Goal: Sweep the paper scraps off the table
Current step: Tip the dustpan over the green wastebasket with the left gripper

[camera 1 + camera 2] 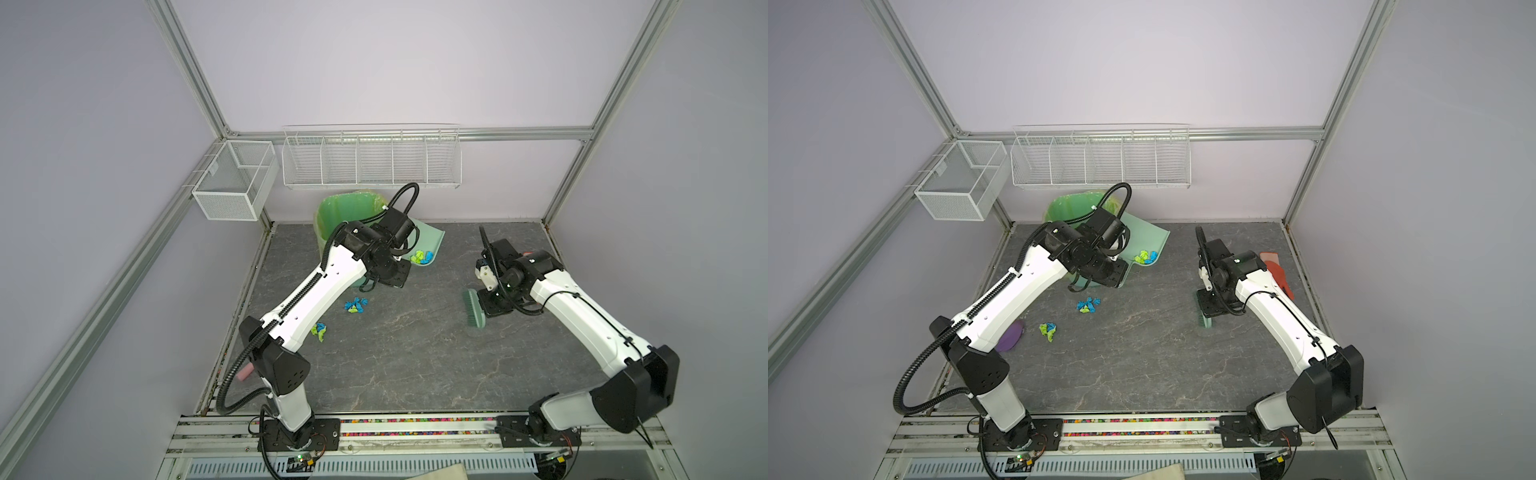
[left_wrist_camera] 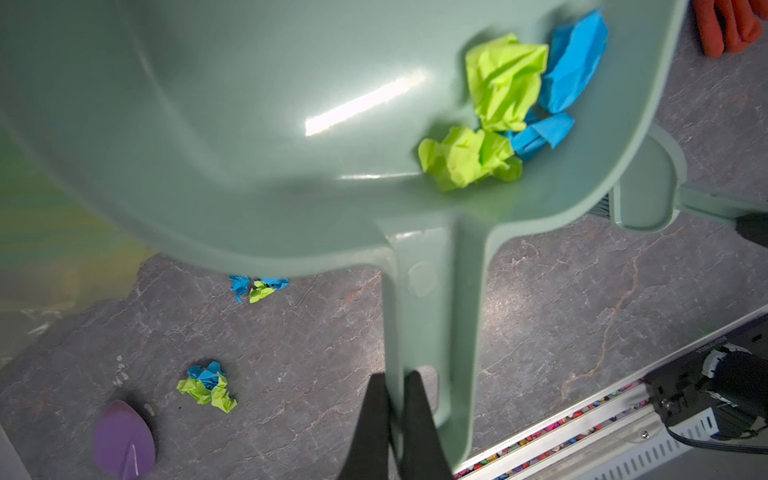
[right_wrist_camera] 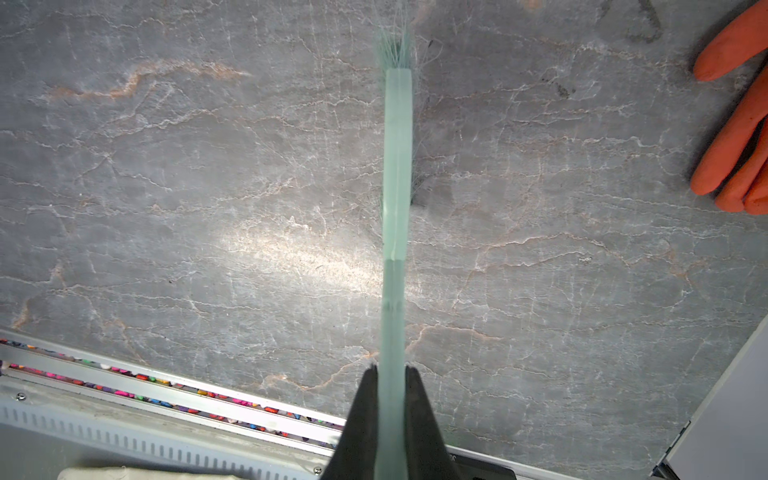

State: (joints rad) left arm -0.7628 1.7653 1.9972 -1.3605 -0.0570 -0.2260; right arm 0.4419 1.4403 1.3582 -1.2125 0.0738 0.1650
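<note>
Crumpled bright blue and lime-green paper scraps [image 1: 355,305] lie in two small, separate clusters on the left half of the dark grey, pale-veined table [image 1: 415,353]. A third bunch sits farther back inside the pale green dustpan [image 1: 430,240].

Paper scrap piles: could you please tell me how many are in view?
3. One pile of paper scraps in the dustpan; two on the table: one nearer the bin, one beside the left arm. Arms may hide others.

Glossy plastic dustpan [image 2: 249,124]; plastic brush [image 3: 397,166]; crinkled paper scraps [image 2: 498,83]; smooth stone-look table [image 3: 166,208].
</note>
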